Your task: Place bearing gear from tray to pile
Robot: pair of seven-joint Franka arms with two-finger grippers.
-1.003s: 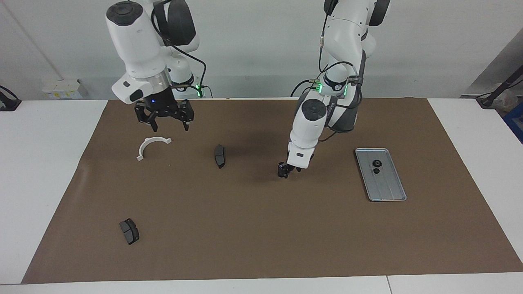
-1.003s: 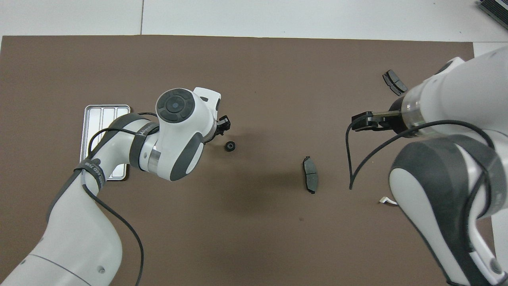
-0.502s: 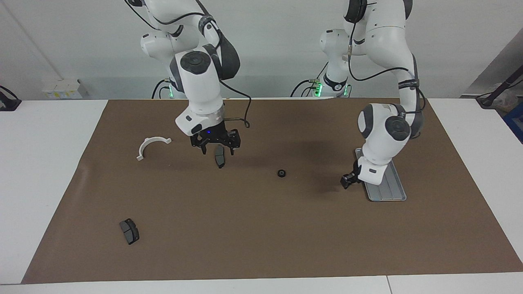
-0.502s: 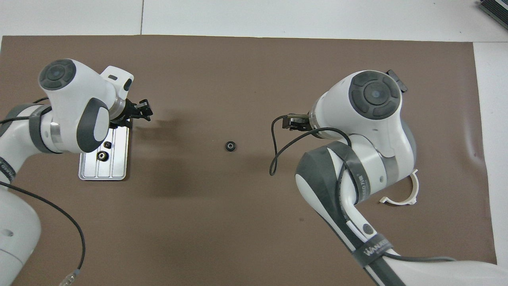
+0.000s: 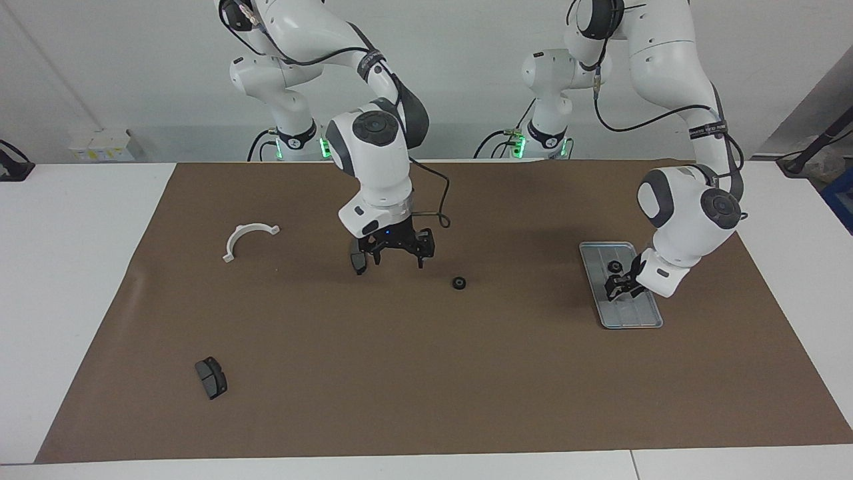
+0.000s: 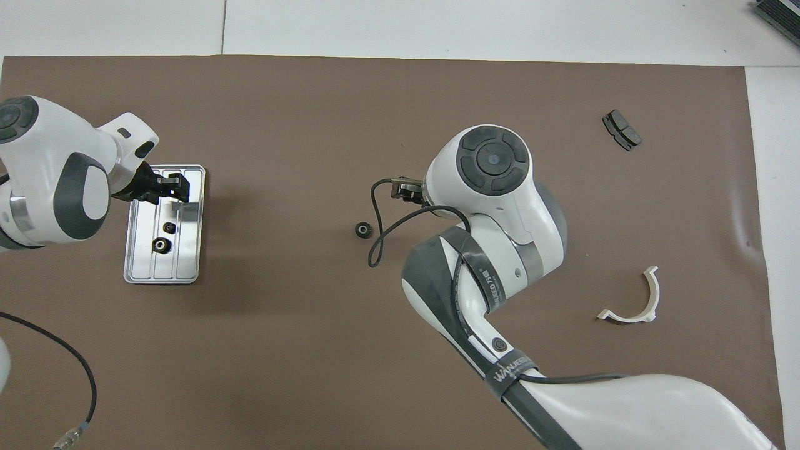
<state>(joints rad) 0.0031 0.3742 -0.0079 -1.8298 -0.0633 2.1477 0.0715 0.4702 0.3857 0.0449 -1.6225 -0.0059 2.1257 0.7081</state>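
Progress: one bearing gear [image 5: 458, 283] lies on the brown mat [image 5: 426, 373] in the middle of the table, outside the tray [image 5: 640, 320]. It looks part-way to the pile, not there yet.
Left to do: two more gears [image 6: 165, 236] sit in the tray, so most of the job appears to remain.
Tray: a silver ridged tray toward the left arm's end of the table, holding those two small dark gears side by side.
Pile: a loose scatter toward the right arm's end. It is a white half-ring bracket [image 5: 248, 239], one dark brake pad [image 5: 358, 257] near the middle and a second brake pad [image 5: 211, 377] far from the robots.
Left gripper [image 5: 618, 285]: low over the tray, just beside the gears. Its claw is part-way open.
Right gripper [image 5: 398, 252]: over the mat between the nearer brake pad and the lone gear, claw spread wide and empty.
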